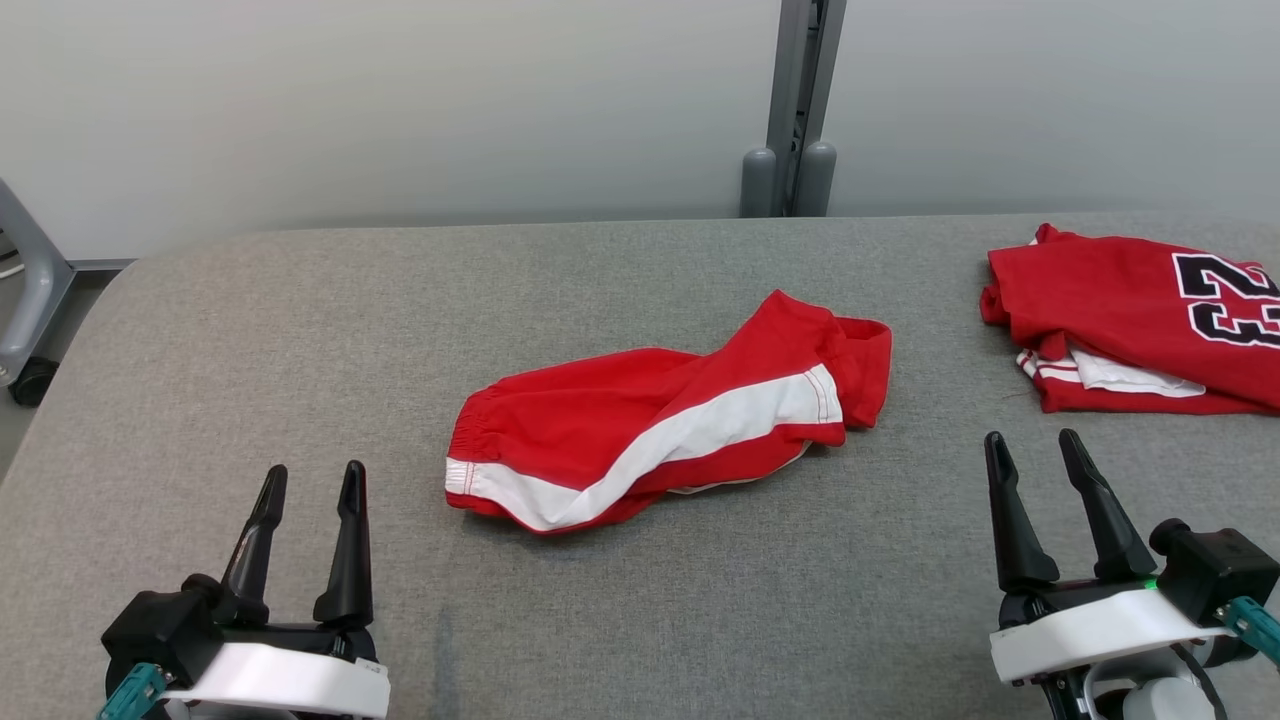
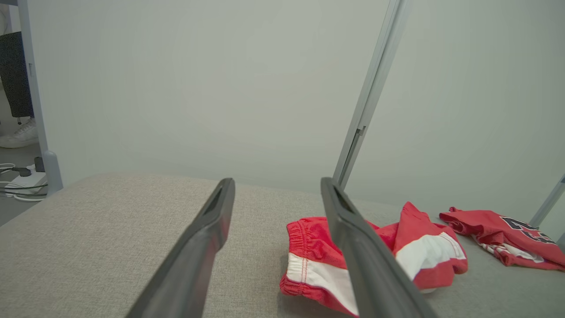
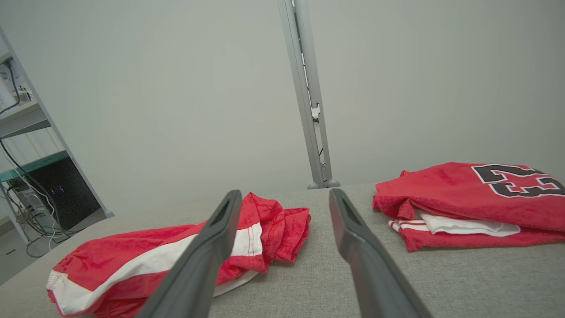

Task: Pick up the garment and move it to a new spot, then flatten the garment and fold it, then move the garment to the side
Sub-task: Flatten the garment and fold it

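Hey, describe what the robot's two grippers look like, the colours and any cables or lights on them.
The left gripper and right gripper match: two long, black, tapering fingers on a black base, above a curved white shell, with a teal connector at the outer side. The right one also shows a small green light and a thin dark cable.
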Robot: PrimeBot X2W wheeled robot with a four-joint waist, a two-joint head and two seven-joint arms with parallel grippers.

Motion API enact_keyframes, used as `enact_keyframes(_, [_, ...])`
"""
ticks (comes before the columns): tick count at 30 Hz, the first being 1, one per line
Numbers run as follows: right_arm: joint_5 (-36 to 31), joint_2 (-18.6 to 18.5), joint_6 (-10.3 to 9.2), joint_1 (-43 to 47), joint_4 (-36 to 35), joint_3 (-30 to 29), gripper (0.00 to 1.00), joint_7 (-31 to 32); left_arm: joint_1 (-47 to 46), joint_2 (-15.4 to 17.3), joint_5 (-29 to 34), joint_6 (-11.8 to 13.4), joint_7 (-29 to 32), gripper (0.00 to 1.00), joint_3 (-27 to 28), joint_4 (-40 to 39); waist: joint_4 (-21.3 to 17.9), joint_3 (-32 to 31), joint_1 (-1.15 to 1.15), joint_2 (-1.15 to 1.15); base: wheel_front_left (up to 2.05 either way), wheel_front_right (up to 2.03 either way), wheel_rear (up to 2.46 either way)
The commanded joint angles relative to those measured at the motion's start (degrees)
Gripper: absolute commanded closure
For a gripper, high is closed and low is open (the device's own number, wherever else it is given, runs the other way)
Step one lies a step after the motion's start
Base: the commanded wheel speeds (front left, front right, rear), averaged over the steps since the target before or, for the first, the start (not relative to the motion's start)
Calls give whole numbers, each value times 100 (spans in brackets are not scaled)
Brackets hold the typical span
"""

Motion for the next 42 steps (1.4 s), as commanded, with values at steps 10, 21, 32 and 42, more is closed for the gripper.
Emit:
enact_keyframes(10, [-99,18,1,69,11,-36,0,-25,-13,9,34,-8,-25,0,-5,34,45,-35,0,0,0,0,0])
enact_keyframes(21, [-150,51,1,58,-117,-25,0,-25,27,23,48,-8,-25,0,-37,48,27,-10,0,0,0,0,0])
enact_keyframes(32, [554,-279,1,-1653,1419,1132,0,712,-931,577,-281,-8,864,0,-901,838,91,644,0,0,0,0,0])
enact_keyframes(42, [1077,-466,1,-2843,2785,1984,0,1120,-1649,1057,-808,-9,1238,0,-1792,1212,328,1018,0,0,0,0,0])
